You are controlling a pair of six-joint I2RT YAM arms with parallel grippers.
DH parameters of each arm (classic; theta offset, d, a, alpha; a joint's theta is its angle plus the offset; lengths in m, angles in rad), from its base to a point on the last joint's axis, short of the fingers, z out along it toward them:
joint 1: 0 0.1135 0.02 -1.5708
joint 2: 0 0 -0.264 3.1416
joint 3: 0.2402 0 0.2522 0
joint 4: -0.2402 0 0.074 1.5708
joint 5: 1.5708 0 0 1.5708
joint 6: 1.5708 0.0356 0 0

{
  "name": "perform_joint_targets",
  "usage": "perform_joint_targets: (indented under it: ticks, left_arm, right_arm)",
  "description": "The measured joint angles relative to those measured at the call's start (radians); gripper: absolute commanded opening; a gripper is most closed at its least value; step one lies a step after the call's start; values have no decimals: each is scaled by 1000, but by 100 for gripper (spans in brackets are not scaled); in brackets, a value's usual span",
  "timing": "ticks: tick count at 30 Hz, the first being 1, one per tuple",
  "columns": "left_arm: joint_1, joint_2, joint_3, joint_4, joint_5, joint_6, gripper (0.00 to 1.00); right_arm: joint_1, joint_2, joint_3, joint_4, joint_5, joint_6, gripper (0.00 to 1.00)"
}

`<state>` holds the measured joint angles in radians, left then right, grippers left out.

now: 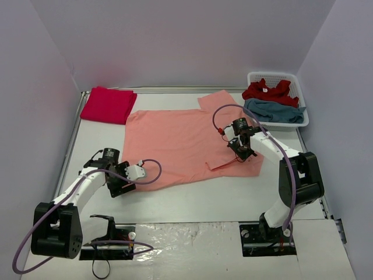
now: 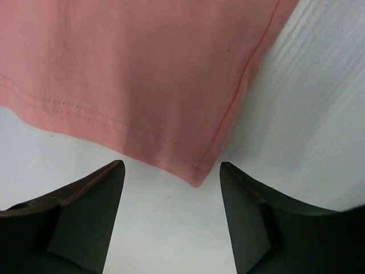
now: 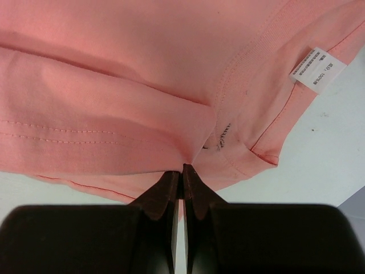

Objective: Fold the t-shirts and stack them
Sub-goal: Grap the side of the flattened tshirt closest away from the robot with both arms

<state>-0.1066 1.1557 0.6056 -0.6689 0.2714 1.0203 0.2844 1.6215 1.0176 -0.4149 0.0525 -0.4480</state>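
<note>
A salmon-orange t-shirt [image 1: 175,140] lies spread flat across the middle of the table. My right gripper [image 1: 242,153] is shut on a pinched fold of it near the right sleeve; the wrist view shows cloth [image 3: 114,85] bunched at the closed tips [image 3: 183,167], beside the collar's white label [image 3: 317,69]. At the shirt's near-left hem corner [image 2: 197,181], my left gripper [image 1: 121,185] is open. Its two fingers [image 2: 171,165] straddle the corner, apart from the cloth. A crimson t-shirt [image 1: 108,105] lies folded at the back left.
A white slotted basket [image 1: 278,75] at the back right holds a crumpled red t-shirt [image 1: 268,91] and a teal-blue one [image 1: 274,111]. Grey walls close in the table on three sides. Purple cables loop off both arms.
</note>
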Motion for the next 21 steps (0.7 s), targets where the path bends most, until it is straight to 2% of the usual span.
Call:
perform_joint_targets:
  ticks: [10,12,21]
  left_arm:
    - [0,47,0,7,-3,1,62]
    - [0,47,0,7,-3,2,55]
    - [0,77,7,0,-3,16,41]
  right_arm:
    - [-10,0,0,5,-1,0,0]
    - [-10,1,0,5,-2,0,0]
    - [-12,6,0,6,-2,1,0]
